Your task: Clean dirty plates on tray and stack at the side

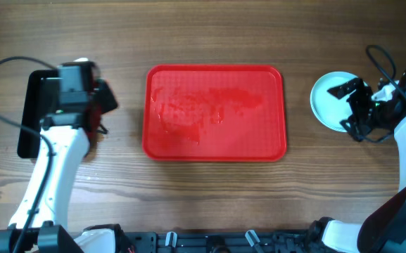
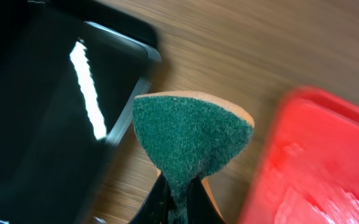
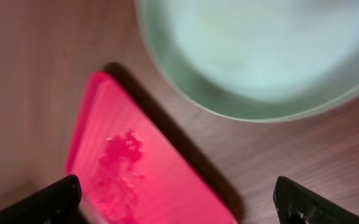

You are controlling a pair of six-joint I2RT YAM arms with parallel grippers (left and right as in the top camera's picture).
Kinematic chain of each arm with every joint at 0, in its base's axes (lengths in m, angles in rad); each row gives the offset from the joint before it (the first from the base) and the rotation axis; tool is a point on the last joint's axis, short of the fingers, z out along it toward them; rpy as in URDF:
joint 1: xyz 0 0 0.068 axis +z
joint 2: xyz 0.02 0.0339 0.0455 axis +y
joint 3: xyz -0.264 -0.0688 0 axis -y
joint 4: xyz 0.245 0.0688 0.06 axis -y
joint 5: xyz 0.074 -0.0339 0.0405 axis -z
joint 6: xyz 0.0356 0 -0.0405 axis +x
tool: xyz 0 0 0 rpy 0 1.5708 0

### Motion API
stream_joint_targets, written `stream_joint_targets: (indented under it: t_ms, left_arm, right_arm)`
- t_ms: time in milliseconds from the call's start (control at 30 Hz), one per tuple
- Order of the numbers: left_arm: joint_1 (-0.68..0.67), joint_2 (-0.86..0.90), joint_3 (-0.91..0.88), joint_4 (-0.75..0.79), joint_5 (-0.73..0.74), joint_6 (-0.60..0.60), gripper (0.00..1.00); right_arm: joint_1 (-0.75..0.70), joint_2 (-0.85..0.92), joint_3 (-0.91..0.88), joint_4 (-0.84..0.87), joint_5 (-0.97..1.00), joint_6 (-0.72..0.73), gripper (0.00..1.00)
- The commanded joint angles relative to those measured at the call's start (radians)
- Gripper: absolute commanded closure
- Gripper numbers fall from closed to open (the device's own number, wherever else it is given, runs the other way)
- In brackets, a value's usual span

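The red tray (image 1: 214,112) lies at the table's middle, bare of plates, with wet smears on its floor. A pale mint-white plate (image 1: 327,100) sits on the table to its right; I cannot tell whether others lie under it. My right gripper (image 1: 350,107) hovers over that plate's right part, open and holding nothing. In the right wrist view the plate (image 3: 260,50) fills the top, a corner of the tray (image 3: 142,180) lies below, and the gripper (image 3: 179,205) spreads wide. My left gripper (image 2: 179,202) is shut on a green sponge (image 2: 191,134) between both trays.
A glossy black tray (image 1: 37,112) lies at the far left, partly under my left arm (image 1: 62,154); it also shows in the left wrist view (image 2: 42,112). Cables run near both arms. Bare wood table (image 1: 210,35) surrounds the red tray.
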Motion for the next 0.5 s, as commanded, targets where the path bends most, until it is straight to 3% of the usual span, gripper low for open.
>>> stream_joint_targets:
  t_ms: [0, 167, 267, 467]
  left_arm:
    - [0.126, 0.046, -0.003, 0.065, -0.026, -0.032, 0.96]
    - [0.22, 0.129, -0.003, 0.189, -0.026, -0.03, 0.92]
    - [0.257, 0.171, -0.003, 0.247, -0.026, -0.005, 0.96]
    - [0.278, 0.259, -0.003, 0.281, -0.028, 0.261, 0.96]
  right_arm:
    - [0.003, -0.009, 0.001, -0.024, 0.128, 0.0, 0.0]
    - [0.003, -0.009, 0.001, -0.048, 0.148, -0.006, 0.01]
    - [0.003, -0.009, 0.001, -0.047, 0.156, -0.029, 0.0]
    - [0.003, -0.009, 0.001, -0.045, 0.166, -0.026, 0.0]
